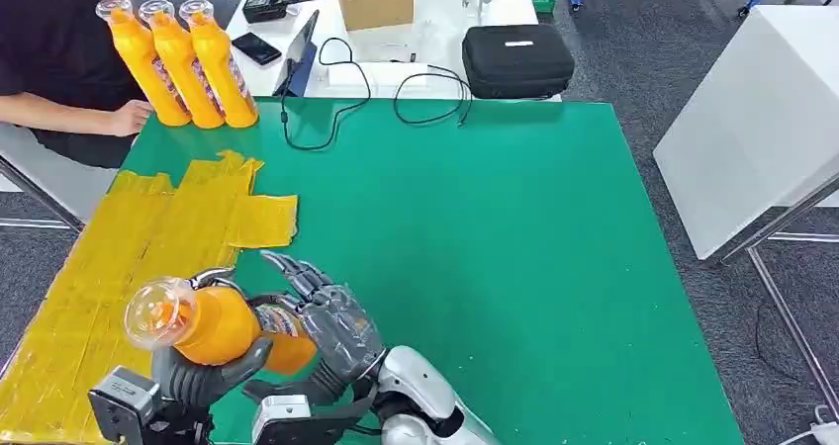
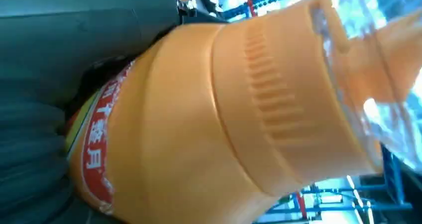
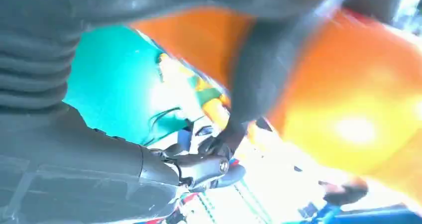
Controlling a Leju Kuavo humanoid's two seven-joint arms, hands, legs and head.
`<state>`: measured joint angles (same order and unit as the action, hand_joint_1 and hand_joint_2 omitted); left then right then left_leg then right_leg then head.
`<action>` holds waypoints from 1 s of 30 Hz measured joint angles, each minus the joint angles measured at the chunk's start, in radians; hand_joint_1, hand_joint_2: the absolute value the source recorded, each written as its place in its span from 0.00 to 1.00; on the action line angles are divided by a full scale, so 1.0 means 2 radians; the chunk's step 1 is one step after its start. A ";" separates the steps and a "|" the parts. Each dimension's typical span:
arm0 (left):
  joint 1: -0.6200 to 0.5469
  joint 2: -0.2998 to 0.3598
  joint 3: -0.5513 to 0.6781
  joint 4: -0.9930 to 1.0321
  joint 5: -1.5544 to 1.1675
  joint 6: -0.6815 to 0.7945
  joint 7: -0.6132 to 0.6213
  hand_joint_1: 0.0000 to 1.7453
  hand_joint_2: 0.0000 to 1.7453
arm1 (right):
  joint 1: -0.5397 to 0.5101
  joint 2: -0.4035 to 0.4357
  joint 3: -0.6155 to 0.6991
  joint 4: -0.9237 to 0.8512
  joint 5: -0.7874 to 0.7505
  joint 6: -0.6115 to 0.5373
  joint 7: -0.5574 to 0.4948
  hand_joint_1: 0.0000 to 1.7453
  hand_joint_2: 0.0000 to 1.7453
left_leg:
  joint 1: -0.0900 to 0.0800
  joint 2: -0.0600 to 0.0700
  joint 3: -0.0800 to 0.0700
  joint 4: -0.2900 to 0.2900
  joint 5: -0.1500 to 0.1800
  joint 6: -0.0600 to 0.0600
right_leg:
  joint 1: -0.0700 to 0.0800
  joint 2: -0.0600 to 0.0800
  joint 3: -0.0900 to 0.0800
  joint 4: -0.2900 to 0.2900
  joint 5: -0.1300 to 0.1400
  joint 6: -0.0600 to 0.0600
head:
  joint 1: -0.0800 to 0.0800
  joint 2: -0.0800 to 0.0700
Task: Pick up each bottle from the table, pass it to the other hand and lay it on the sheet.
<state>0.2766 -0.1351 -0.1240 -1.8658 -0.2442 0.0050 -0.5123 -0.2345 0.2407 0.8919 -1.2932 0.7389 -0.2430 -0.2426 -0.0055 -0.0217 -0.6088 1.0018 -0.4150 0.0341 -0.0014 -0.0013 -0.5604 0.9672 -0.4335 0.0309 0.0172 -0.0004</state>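
Near the table's front-left corner, the left hand grips the bottle, the right hand open beside it, apparently mid-transfer above the sheet.

Obstacles: three upright bottles at the green tabletop's far-left corner, a person's hand beside them, cables crossing the far edge. Centre and right side lie open.
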 measured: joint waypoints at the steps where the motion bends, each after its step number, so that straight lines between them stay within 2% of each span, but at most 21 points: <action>1: 0.000 -0.001 0.005 -0.001 -0.018 0.016 0.001 1.00 1.00 | 0.001 -0.001 -0.001 -0.006 0.000 0.000 0.000 0.00 0.00 | 0.000 0.000 0.000 0.000 0.000 0.000 | 0.000 0.000 0.000 0.000 0.000 0.000 | 0.000 0.000; 3: -0.005 -0.002 0.015 -0.004 -0.102 0.080 0.015 1.00 1.00 | 0.004 -0.004 -0.002 -0.021 0.002 0.000 -0.001 0.00 0.00 | 0.000 0.000 0.000 0.000 0.000 0.000 | 0.000 0.000 0.000 0.000 0.000 0.000 | 0.000 0.000; 7: -0.043 -0.001 0.042 0.000 -0.328 0.226 0.085 1.00 1.00 | 0.006 -0.005 -0.004 -0.042 -0.005 0.002 -0.001 0.00 0.00 | 0.000 0.000 0.000 0.000 0.000 0.000 | 0.000 0.000 0.000 0.000 0.000 0.000 | 0.000 0.000; 13: -0.109 0.023 0.090 0.076 -0.518 0.318 0.155 1.00 1.00 | 0.003 -0.005 -0.004 -0.053 -0.034 0.011 -0.008 0.00 0.00 | 0.000 0.000 0.000 0.000 0.001 -0.001 | 0.000 0.000 0.000 0.000 0.001 -0.002 | 0.000 0.000; 21: -0.150 0.052 0.127 0.189 -0.607 0.344 0.192 1.00 1.00 | -0.001 -0.004 -0.004 -0.054 -0.051 0.017 -0.013 0.00 0.00 | 0.000 0.000 0.000 0.000 0.001 -0.001 | 0.000 0.000 0.000 0.000 0.001 -0.002 | 0.000 0.000; 30: -0.158 0.059 0.136 0.222 -0.610 0.344 0.193 1.00 1.00 | -0.002 -0.003 -0.004 -0.054 -0.052 0.018 -0.014 0.00 0.00 | 0.000 0.000 0.000 0.000 0.001 -0.001 | 0.000 0.000 -0.001 0.000 0.001 -0.002 | 0.000 0.000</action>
<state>-0.0401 -0.0175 0.1484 -1.4221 -1.4649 0.6939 -0.1270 -0.2393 0.2350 0.8835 -1.4019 0.6352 -0.2071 -0.2705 -0.0054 -0.0210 -0.6093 1.0017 -0.4128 0.0317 -0.0014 -0.0014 -0.5617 0.9677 -0.4313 0.0276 0.0168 -0.0004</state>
